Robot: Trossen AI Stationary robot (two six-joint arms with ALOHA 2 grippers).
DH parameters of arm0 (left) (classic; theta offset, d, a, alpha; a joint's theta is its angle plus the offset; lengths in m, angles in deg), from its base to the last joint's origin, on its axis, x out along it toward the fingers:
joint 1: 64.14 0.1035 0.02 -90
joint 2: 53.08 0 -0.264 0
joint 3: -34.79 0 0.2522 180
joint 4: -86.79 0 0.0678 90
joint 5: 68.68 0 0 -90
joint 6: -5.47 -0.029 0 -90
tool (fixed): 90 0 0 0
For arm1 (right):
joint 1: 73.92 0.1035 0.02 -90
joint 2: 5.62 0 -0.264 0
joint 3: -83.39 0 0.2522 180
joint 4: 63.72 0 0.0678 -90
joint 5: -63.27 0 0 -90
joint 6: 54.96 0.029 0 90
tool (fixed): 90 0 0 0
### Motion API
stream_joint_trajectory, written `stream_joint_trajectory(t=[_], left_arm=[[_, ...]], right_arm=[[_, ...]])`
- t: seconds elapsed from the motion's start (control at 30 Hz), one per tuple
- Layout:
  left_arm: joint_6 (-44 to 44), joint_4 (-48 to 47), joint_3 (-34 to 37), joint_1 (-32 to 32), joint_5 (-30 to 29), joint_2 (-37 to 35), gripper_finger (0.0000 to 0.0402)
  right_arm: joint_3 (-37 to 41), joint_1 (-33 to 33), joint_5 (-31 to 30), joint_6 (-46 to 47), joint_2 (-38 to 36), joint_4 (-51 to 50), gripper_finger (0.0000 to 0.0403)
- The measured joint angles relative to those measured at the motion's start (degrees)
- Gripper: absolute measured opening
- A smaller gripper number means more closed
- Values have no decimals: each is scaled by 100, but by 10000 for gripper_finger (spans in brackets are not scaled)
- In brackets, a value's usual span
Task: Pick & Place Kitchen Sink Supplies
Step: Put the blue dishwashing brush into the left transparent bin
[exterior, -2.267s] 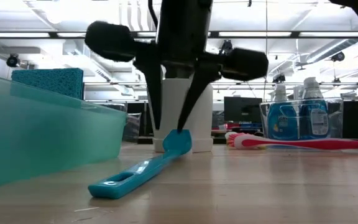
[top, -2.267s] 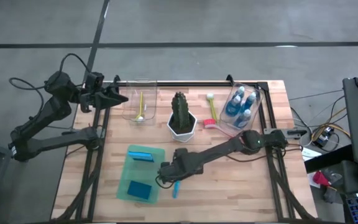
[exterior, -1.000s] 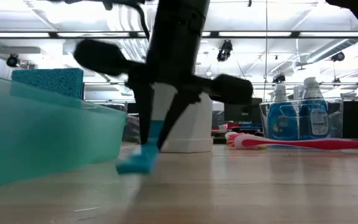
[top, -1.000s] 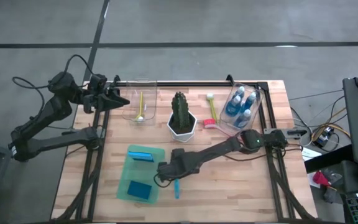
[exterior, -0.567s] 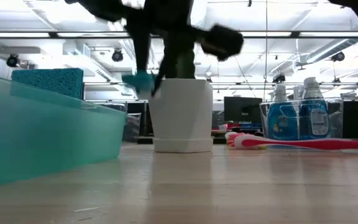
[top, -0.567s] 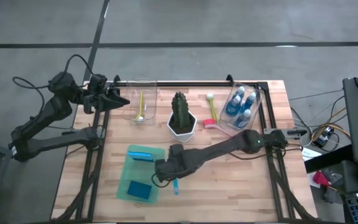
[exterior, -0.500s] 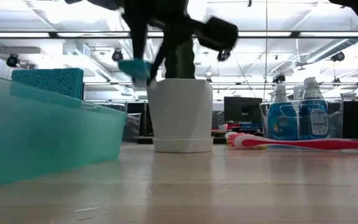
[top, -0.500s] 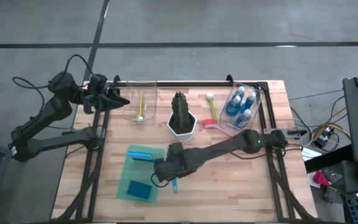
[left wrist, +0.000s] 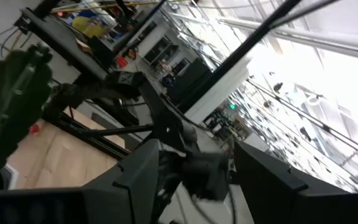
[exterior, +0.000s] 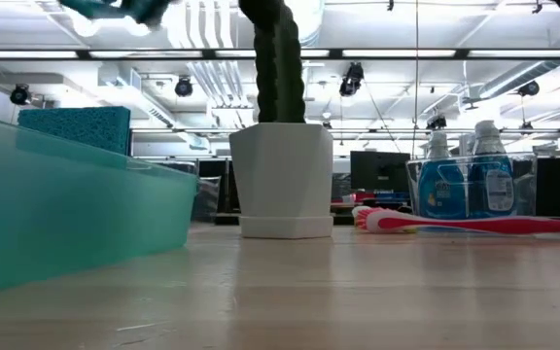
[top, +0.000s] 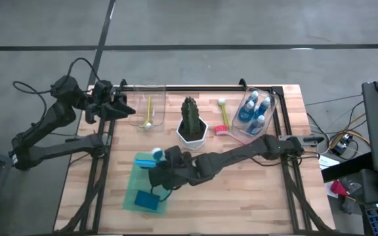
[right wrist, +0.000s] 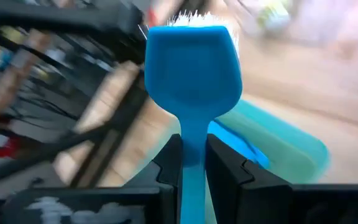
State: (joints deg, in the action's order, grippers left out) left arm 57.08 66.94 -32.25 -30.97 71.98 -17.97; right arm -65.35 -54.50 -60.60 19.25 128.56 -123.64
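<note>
Right gripper [right wrist: 192, 165] is clamping narrow on the blue brush [right wrist: 193, 68] handle, head sticking out past the fingers, and is hanging over the green tray [top: 132, 190]. From above, the brush head [top: 157, 154] is showing just over the tray's far edge, near the light blue sponge [top: 144, 162]. Dark blue sponge [top: 147, 200] is lying flat in the tray's near end.

Left gripper [top: 125, 108] is sitting wide apart, holding nothing, parked off the table's far-left corner.

Wooden table [top: 241, 196] is carrying the rest: cactus [top: 190, 117] in its white pot mid-table, pink brush [top: 222, 120] lying just beside it, yellow brush [top: 148, 113] in a clear bin [top: 138, 98], blue bottles [top: 254, 109] in the other bin [top: 272, 103] at the far right.

Low view is looking across the tabletop into a big room with ceiling strip lights [exterior: 455, 53] and monitors behind.
</note>
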Motion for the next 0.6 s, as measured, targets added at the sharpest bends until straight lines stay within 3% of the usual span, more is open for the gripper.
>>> stream_joint_trajectory(t=[0.6], left_arm=[[-156, 2, 2, 0, 995, -341, 202]], right_arm=[[-4, -102, -2380, -3048, -549, 3343, 44]])
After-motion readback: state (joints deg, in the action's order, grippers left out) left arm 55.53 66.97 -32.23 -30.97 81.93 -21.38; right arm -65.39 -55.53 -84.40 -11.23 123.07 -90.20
